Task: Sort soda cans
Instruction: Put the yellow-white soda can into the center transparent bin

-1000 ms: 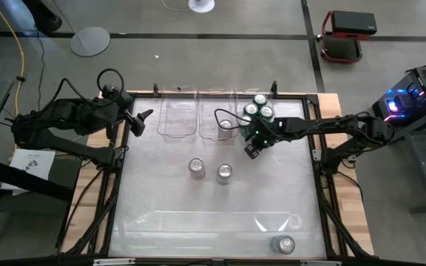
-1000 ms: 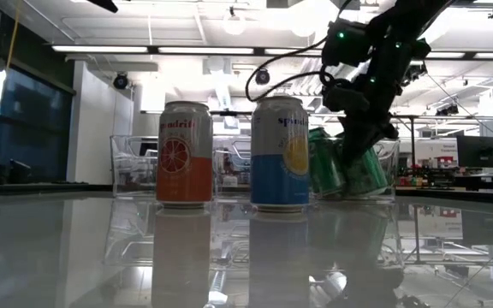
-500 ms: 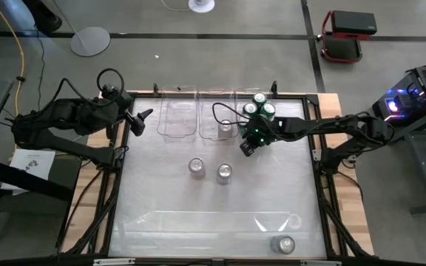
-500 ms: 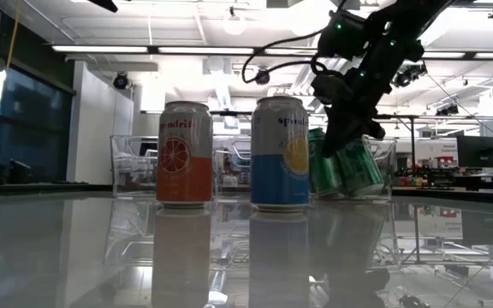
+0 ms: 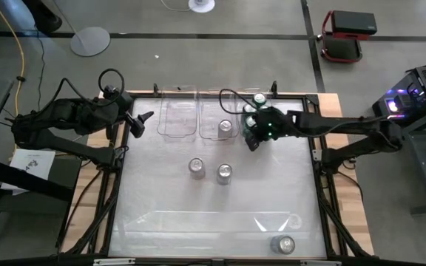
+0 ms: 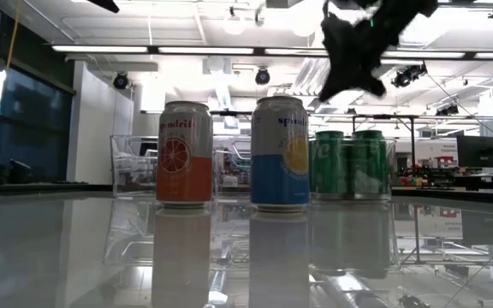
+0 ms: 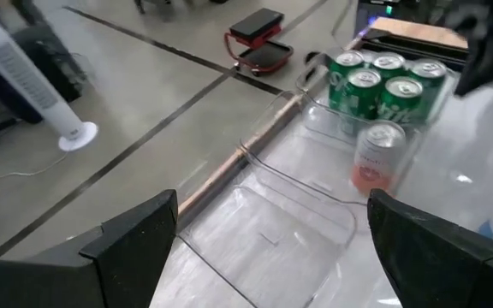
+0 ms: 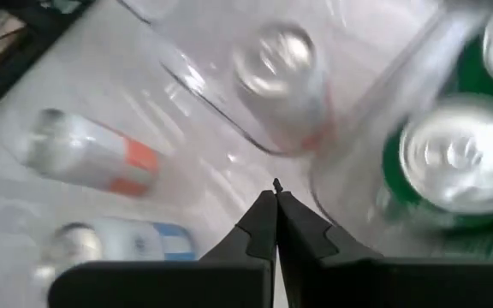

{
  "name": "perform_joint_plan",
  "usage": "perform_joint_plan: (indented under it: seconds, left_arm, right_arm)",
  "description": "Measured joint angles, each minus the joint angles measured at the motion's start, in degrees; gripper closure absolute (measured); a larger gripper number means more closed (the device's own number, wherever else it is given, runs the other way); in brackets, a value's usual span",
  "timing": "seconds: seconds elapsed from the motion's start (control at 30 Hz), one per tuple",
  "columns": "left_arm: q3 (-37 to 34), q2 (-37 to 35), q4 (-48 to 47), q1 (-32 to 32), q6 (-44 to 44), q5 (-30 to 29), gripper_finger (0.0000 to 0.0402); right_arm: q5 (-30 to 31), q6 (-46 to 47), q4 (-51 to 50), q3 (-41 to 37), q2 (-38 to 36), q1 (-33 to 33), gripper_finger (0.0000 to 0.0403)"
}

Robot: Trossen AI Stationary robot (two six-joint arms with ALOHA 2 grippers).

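Several green soda cans (image 5: 259,103) stand upright in the right clear bin, also seen as green cans (image 7: 383,81) and green cans (image 6: 349,164). An orange-marked silver can (image 5: 225,126) stands in the middle bin. An orange can (image 6: 184,154) and a blue-and-yellow can (image 6: 279,154) stand on the table's middle. Another can (image 5: 282,244) sits at the near edge. My right gripper (image 8: 276,195) is shut and empty, hovering above the wall between the middle and right bins. My left gripper (image 5: 143,118) waits open at the far left.
Three clear bins line the far edge: left bin (image 5: 177,134), middle bin (image 5: 211,137) and right bin (image 5: 237,94). The left one holds nothing. A clear sheet covers the table (image 5: 161,199). Free room lies between the two standing cans and the near edge.
My right gripper has risen away from the green cans and shifted toward the far edge. The green cans that leaned in the right bin now stand upright.
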Motion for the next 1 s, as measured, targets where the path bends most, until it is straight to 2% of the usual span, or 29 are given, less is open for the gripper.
perform_joint_plan:
  seconds: [0.1,0.23,0.43,0.67,0.8,1.0]
  left_arm:
    - [0.0,0.0,0.2,0.0,1.46,2.9,0.0046]
    - [0.0,0.0,3.27,-0.02,3.21,5.46,0.0046]
    - [0.0,0.0,5.98,0.0,4.04,6.26,0.0046]
    - [0.0,0.0,4.9,-0.01,-2.69,7.28,0.0046]
    - [0.0,0.0,2.06,-0.04,-10.99,8.89,0.0046]
    - [0.0,0.0,-8.56,-0.07,-23.14,10.35,0.0046]
  right_arm:
    - [2.33,-3.77,-1.67,6.6,0.82,2.48,0.0403]
    - [2.44,-9.5,1.24,13.66,4.73,5.01,0.0403]
    - [-6.22,-19.13,8.58,21.56,14.34,6.87,0.0402]
    - [-15.47,-29.32,3.38,36.68,28.63,7.16,0.0393]
    - [-17.15,-36.14,-4.25,46.78,35.92,7.97,0.0333]
    - [-15.66,-39.01,-15.47,58.89,43.78,10.12,0.0184]
